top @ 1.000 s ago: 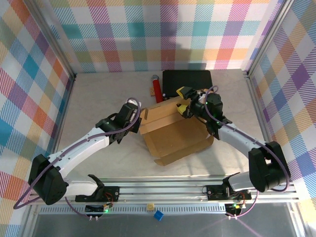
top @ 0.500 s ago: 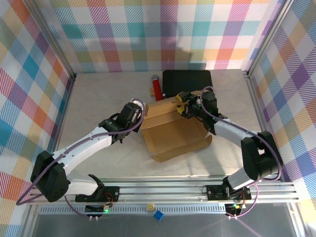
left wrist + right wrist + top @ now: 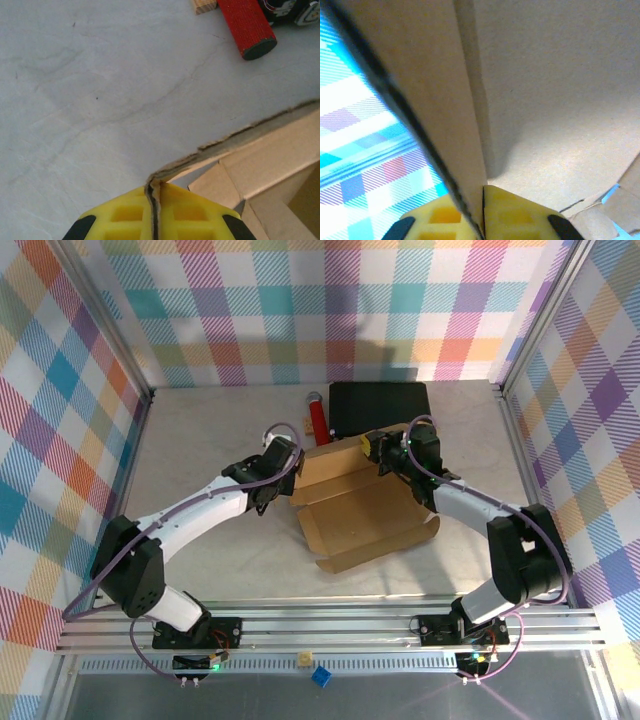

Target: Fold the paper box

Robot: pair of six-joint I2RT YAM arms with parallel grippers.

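At centre-left of the overhead view, the left gripper (image 3: 292,472) was clamped on the left flap edge of the paper box (image 3: 365,512), its yellow pads (image 3: 125,220) pinching the cardboard rim. Mid-frame, the box lay open on the table (image 3: 200,430), just below a red cylinder (image 3: 318,418) and a black case (image 3: 380,405). Right of centre, the right gripper (image 3: 372,448) pinched a raised back flap.

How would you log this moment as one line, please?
left gripper: shut on box left wall edge | right gripper: shut on box far flap | box: open, partly folded | behind: red cylinder, black case
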